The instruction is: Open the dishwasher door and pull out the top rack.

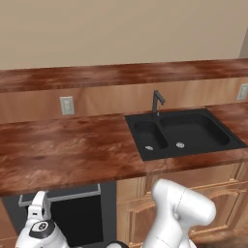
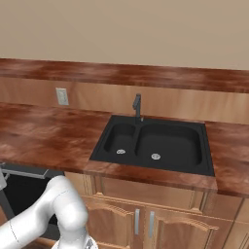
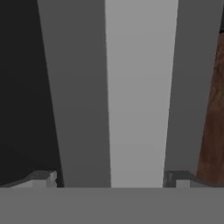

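Left base view: flat black dishwasher door [image 1: 77, 218] with long silver bar handle [image 1: 72, 194], lower left, under the red-brown wooden counter [image 1: 63, 150]; claw [image 1: 39, 203] at the handle.

Right base view: same door [image 2: 22, 194], lower left; black double sink [image 2: 155, 141], centre.

Hand view: claw [image 3: 111, 179] spread wide, fingertips [image 3: 41, 178] flanking the handle [image 3: 135, 87].

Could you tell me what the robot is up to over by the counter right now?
The arm has its gripper right up at the silver bar handle of the dishwasher door, under the counter left of the sink. In the hand view the jaws stand open on either side of the bar, not yet closed on it. The door looks shut, so no rack is out.
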{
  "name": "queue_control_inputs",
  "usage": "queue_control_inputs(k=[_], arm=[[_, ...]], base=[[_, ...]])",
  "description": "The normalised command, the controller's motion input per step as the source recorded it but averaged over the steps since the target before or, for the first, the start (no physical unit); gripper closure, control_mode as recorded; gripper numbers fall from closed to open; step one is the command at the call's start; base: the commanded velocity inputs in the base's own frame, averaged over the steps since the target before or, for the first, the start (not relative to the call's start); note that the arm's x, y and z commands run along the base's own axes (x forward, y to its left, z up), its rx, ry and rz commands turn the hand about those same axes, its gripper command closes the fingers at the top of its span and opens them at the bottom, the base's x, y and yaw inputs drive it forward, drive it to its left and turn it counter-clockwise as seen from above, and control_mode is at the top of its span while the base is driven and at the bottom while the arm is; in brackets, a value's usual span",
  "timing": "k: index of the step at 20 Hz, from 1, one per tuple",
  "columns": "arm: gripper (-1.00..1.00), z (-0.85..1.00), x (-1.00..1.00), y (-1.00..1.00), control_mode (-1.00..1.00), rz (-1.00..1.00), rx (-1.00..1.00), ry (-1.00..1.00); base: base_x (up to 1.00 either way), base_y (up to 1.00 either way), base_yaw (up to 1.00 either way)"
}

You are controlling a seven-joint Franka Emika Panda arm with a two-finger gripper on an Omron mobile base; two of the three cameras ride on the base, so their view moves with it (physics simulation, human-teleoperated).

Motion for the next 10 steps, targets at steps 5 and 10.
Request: queue_control_inputs(k=[5,10], arm=[[1.00,-0.12,0.00,0.00,-1.00,0.00,0.03,0.00],[1.00,-0.10,-0.23,0.01,-1.00,0.00,0.00,0.00]], base=[[0.00,0.00,0.00],[0.00,0.00,0.00]])
